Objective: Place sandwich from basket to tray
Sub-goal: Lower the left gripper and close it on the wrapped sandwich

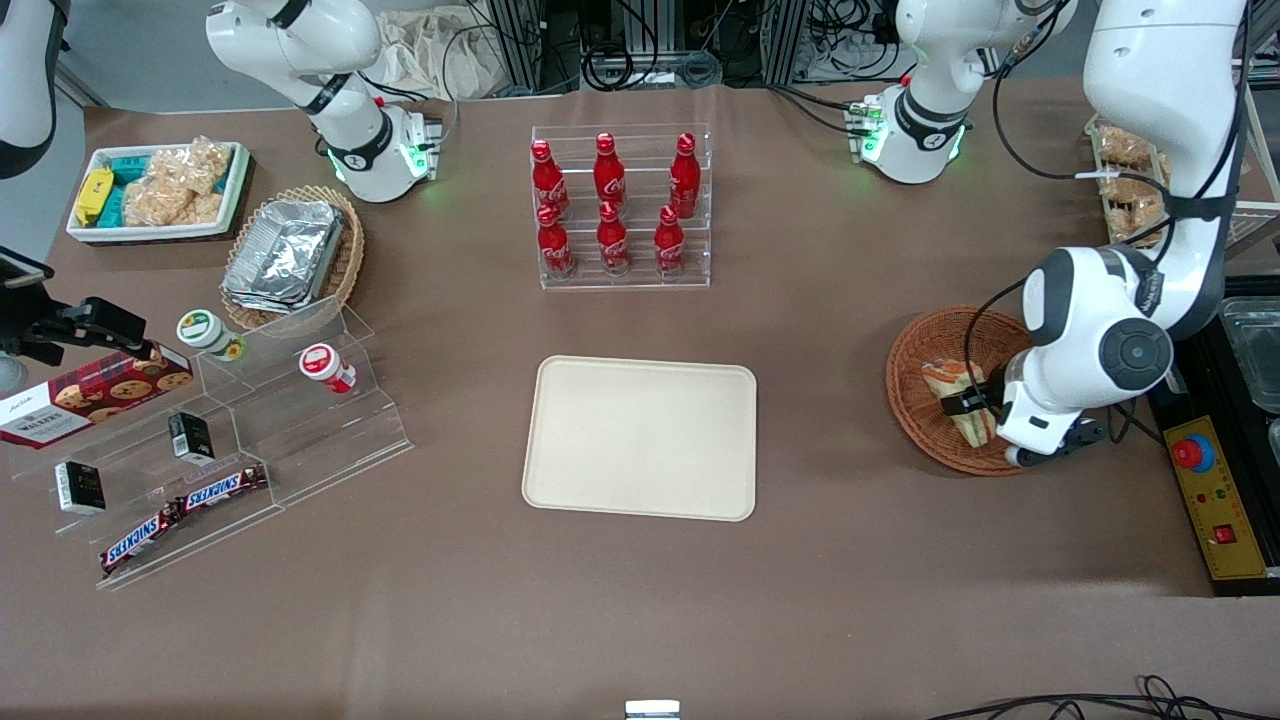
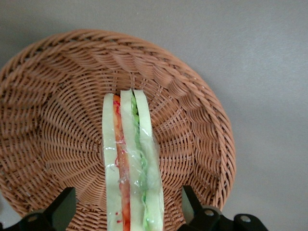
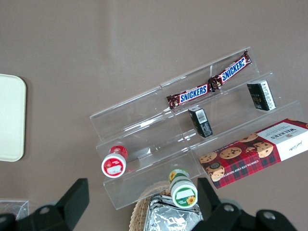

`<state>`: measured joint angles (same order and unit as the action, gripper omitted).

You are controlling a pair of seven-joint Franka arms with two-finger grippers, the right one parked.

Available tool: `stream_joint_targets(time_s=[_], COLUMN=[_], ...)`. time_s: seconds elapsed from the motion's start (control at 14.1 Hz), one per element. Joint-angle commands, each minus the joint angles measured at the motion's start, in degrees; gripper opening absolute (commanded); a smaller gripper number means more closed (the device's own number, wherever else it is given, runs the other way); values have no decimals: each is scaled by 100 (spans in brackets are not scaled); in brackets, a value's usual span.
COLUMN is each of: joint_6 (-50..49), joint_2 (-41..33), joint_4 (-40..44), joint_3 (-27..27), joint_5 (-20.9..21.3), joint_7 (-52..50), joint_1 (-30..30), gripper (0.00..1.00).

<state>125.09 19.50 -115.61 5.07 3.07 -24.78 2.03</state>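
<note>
The sandwich (image 1: 952,384) (image 2: 130,154), a clear-wrapped wedge of white bread with orange-red and green filling, lies in the round reddish-brown wicker basket (image 1: 912,410) (image 2: 48,120) toward the working arm's end of the table. My left gripper (image 1: 972,408) (image 2: 126,208) is still above the basket and stands open. One black finger (image 2: 62,208) is on each side of the sandwich, with a gap of wicker showing between each finger and the wrap. The cream tray (image 1: 640,437) (image 3: 9,115) lies flat at the table's middle with nothing on it.
A clear rack of red cola bottles (image 1: 620,205) stands farther from the front camera than the tray. A yellow control box with a red button (image 1: 1190,455) lies beside the basket. An acrylic stepped shelf (image 1: 250,440), a tan foil-container basket (image 1: 295,255) and a white snack bin (image 1: 155,190) sit toward the parked arm's end.
</note>
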Motion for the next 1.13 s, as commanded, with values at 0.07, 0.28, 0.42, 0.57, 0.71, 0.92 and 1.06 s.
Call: stream_joint_targets(time_s=[0.07, 0.28, 0.42, 0.57, 0.71, 0.92, 1.06], joint_6=[498, 745, 676, 474, 228, -613, -1710], joint_2=[-43, -34, -43, -78, -235, -377, -386], joint_4=[-399, -602, -603, -585, -480, 98, 957], joint_3=[20, 20, 20, 20, 29, 64, 107], joint_5=[-25, -16, -16, -16, -25, -8, 1], joint_7=[-114, -97, -62, -27, -35, -35, -27], joint_1=[26, 35, 35, 35, 17, -62, -79], gripper=[98, 85, 54, 27, 2, 0, 0])
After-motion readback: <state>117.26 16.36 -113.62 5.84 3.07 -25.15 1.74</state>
